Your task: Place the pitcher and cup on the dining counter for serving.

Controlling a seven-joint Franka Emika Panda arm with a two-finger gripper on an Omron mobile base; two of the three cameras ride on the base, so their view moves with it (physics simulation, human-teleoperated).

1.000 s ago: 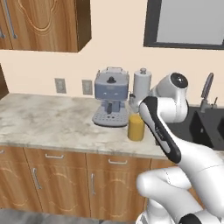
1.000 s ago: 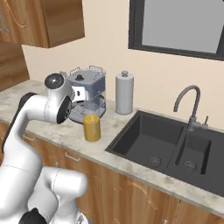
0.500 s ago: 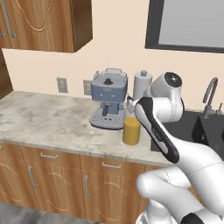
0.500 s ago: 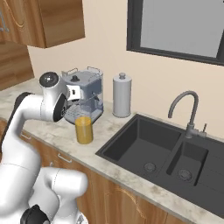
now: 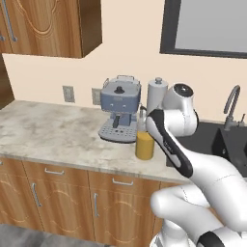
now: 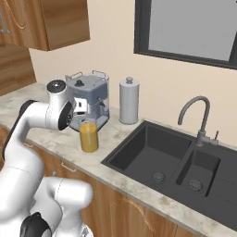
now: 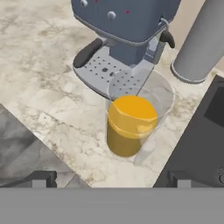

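Observation:
The pitcher [image 5: 144,144] [image 6: 88,136] is clear glass with orange juice in its lower part. It stands upright on the marble kitchen top, just in front of the coffee machine. In the hand view the pitcher [image 7: 131,127] sits below and ahead of my gripper [image 7: 111,178]. The gripper is open, its dark fingertips [image 7: 41,177] are wide apart, and nothing is between them. In the right base view my hand [image 6: 79,107] hovers above and to the left of the pitcher. The cup and the dining counter are out of view.
A grey-blue coffee machine [image 5: 119,111] [image 6: 88,99] stands right behind the pitcher. A grey canister [image 5: 157,94] [image 6: 129,100] is beside it. A dark double sink [image 6: 176,157] with a faucet [image 6: 196,115] lies to the right. A wooden wall cabinet [image 5: 48,26] hangs above.
The whole picture has shifted a little, so the base moved. The pitcher stays on the counter and the gripper stays open above it.

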